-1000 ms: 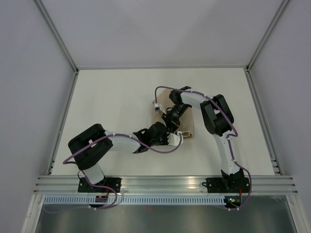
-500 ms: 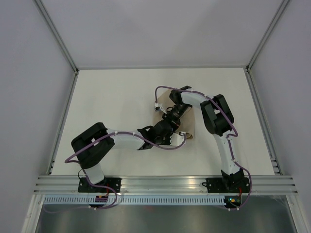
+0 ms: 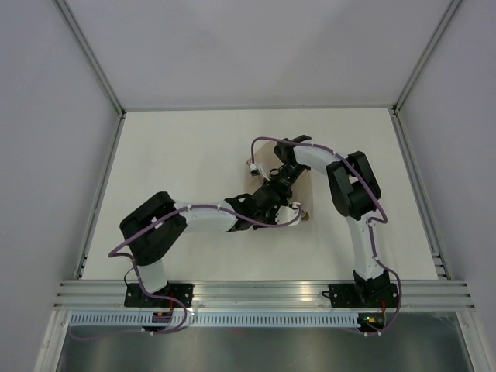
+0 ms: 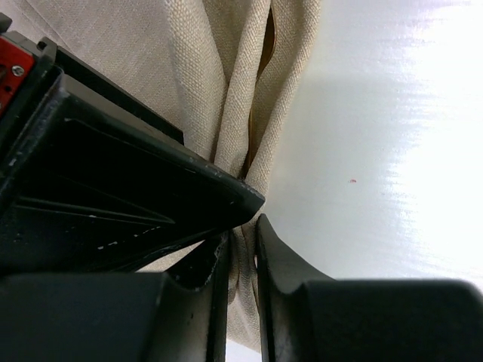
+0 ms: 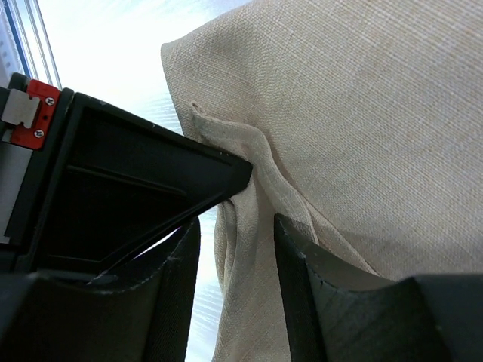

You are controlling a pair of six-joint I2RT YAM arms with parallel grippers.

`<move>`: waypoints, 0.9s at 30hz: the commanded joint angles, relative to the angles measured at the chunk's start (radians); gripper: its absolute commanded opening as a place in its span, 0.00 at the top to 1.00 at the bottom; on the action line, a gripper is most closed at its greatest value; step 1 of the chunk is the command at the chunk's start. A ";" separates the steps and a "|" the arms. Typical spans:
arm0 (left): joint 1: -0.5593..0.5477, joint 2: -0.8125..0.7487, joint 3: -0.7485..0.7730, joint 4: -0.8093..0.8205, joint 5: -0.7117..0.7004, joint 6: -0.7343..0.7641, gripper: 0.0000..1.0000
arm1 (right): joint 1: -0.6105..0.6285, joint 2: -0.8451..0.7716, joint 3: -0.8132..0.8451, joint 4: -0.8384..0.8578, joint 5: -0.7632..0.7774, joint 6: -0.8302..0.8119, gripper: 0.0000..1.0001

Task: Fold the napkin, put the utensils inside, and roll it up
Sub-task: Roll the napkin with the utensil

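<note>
Both arms meet mid-table, wrists crossed low over the napkin, which lies crumpled just right of centre and is mostly hidden beneath them in the overhead view. The left gripper is clenched tight on a bunched double fold at the cloth's edge, likely to lift that edge. The right gripper has a raised ridge of cloth lying loosely between its opening fingers, probably to let it go. No utensils are visible; a dark gap inside the fold is unreadable. Judged stage: folding, early. Risk: the cloth slips or twists as the right gripper lets go.
</note>
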 commanded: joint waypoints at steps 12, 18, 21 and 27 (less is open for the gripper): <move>0.006 0.083 0.085 -0.136 0.135 -0.126 0.98 | -0.127 -0.056 0.097 0.002 -0.069 -0.025 0.40; 0.014 0.103 0.124 -0.177 0.168 -0.149 0.98 | -0.207 -0.079 0.131 0.025 -0.148 0.037 0.40; 0.026 0.115 0.150 -0.214 0.194 -0.166 0.98 | -0.256 -0.096 0.133 0.050 -0.194 0.064 0.40; 0.077 0.182 0.281 -0.381 0.287 -0.221 0.98 | -0.376 -0.170 0.096 0.106 -0.287 0.070 0.39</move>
